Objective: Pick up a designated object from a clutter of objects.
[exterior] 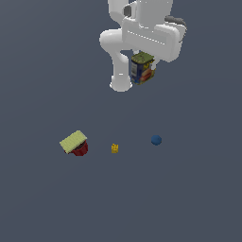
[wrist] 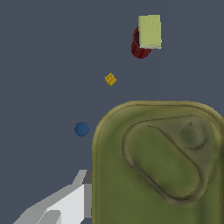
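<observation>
Exterior view shows your gripper (exterior: 143, 60) clamped on the can (exterior: 142, 69), which hangs just beneath it, lifted. You hold a stiff, smooth-walled tin, probably weighty and slippery; grip its flat sides firmly. Well below lie the blue ball (exterior: 156, 140), yellow piece (exterior: 115, 148), sponge and red cup (exterior: 81, 150).
</observation>
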Available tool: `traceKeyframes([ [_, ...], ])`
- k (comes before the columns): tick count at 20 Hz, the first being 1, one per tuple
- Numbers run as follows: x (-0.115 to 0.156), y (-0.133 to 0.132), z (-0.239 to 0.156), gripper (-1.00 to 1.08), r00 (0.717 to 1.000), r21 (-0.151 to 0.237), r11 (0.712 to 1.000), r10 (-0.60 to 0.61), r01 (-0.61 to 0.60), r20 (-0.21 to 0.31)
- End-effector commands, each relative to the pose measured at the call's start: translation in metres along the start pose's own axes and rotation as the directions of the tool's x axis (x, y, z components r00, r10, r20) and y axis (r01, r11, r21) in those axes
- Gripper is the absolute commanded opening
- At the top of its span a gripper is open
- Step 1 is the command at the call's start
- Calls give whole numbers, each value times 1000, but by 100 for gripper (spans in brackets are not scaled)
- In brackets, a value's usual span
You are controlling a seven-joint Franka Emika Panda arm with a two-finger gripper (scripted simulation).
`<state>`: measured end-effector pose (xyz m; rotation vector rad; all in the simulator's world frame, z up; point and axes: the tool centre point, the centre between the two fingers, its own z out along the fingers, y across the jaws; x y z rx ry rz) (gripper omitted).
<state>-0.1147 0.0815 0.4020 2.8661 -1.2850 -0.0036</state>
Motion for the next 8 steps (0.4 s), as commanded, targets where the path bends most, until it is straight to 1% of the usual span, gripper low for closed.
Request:
traceKeyframes([
  [1,-1,4,-12,-100,1000,2,1000,0,0,-2],
  [8,-2,9,-24,-100,1000,2,1000,0,0,-2],
])
